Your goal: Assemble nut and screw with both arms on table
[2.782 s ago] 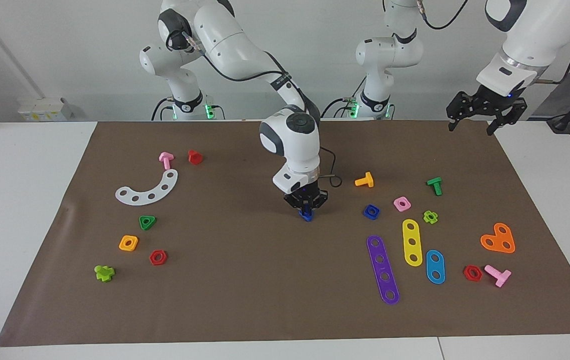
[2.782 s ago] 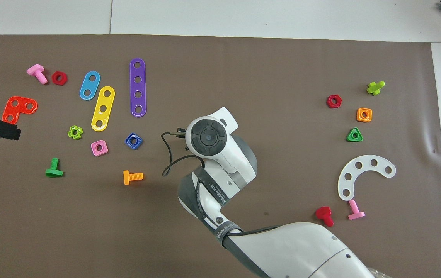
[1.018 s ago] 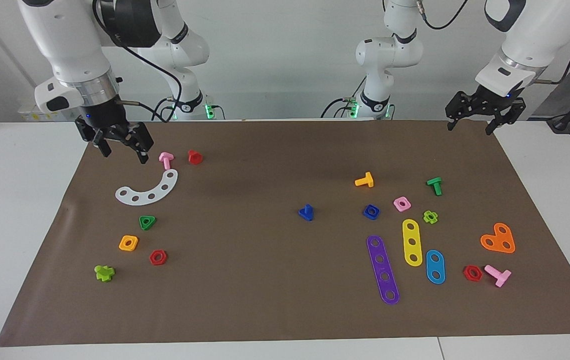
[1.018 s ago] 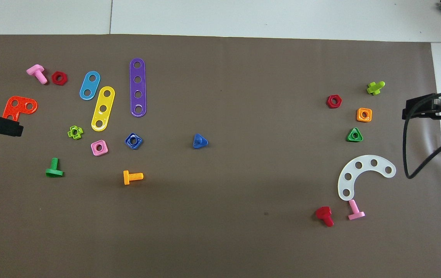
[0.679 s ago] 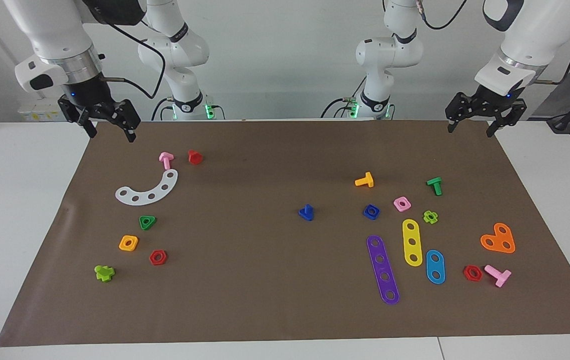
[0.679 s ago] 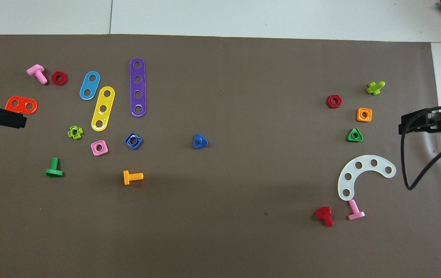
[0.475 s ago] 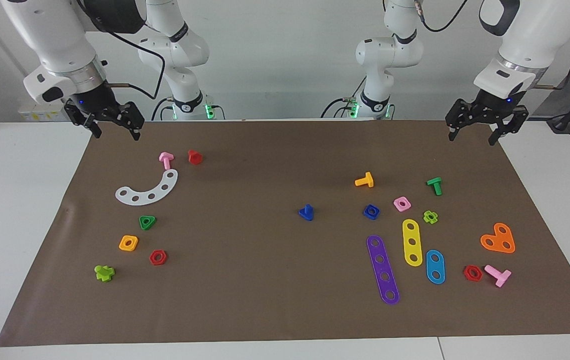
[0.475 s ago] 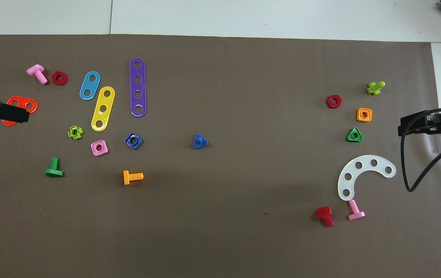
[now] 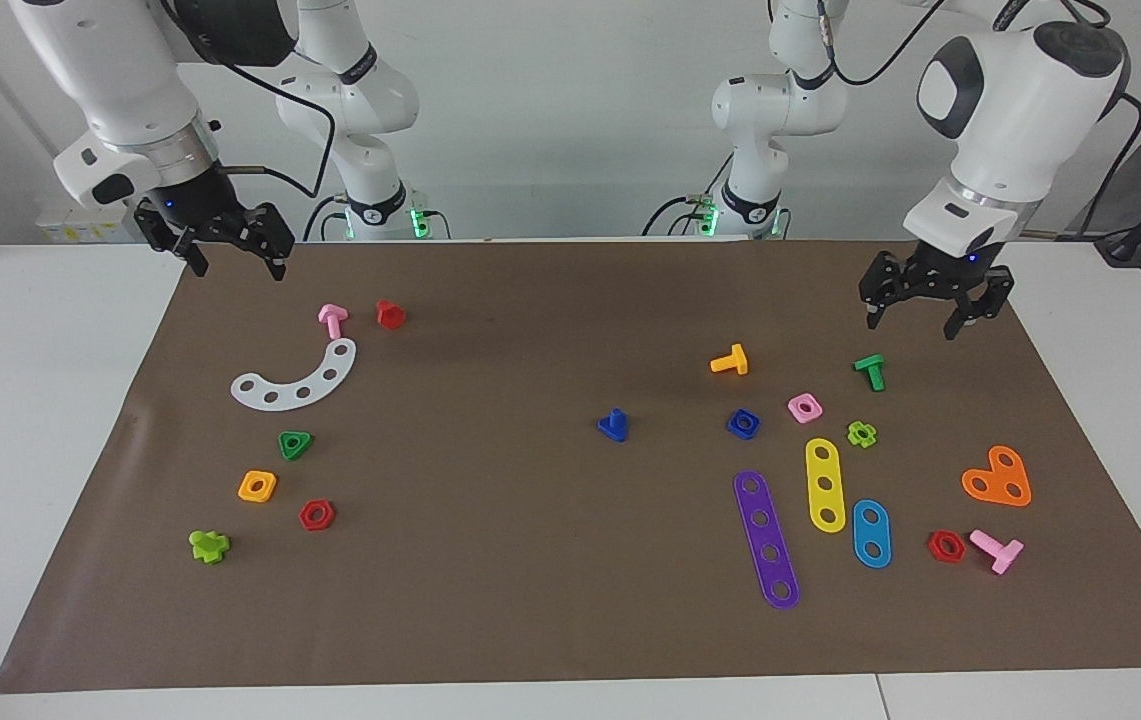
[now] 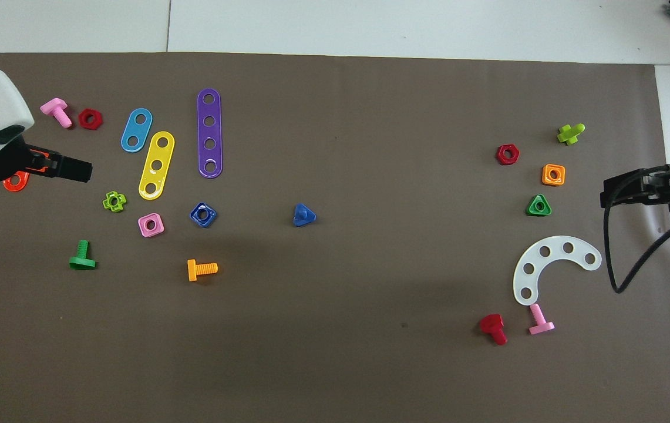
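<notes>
Dark blue plastic square nut [image 9: 744, 424] lies on the brown mat [image 9: 530, 560], toward the middle from the left gripper [image 9: 923, 318], whose fingers are spread and empty above the mat. Beside it stands the dark blue plastic bolt [image 9: 613, 425]. Well apart, the right gripper [image 9: 233, 267] hangs open, holding nothing.

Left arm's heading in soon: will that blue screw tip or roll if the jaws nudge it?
The screw stands on its flat head, stem up, so it probably won't roll. It looks like small, light plastic and may slide or topple toward the nut.
</notes>
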You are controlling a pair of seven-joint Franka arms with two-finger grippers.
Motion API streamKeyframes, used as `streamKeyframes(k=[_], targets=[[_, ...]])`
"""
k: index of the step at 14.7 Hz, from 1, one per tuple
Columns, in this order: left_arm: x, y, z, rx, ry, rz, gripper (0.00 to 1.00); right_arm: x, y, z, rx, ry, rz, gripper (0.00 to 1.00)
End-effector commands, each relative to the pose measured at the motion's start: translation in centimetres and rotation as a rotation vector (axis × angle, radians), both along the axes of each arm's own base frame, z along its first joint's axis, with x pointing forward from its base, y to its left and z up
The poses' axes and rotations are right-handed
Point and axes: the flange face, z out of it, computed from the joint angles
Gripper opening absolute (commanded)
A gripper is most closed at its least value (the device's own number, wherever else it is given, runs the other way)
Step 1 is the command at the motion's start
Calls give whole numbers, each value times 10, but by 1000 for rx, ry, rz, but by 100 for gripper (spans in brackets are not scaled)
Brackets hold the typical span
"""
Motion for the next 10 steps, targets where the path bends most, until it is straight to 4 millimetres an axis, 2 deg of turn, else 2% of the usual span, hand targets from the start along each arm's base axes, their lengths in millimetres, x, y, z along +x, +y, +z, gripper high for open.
streamKeyframes(k=[1,5,6,10], targets=[[3,-25,-39,-17,-13,35,100,-9,-4,20,8,24,10,100],[2,-47,-88,-28,-34,42,100,-10,-2,19,-3,40,16,100],[2,-55,-94,-34,-47,40,100,-11,-2,17,-3,40,15,100],[-2,-61,-123,-45,-90,29,100,-13,-4,16,-24,41,15,100]])
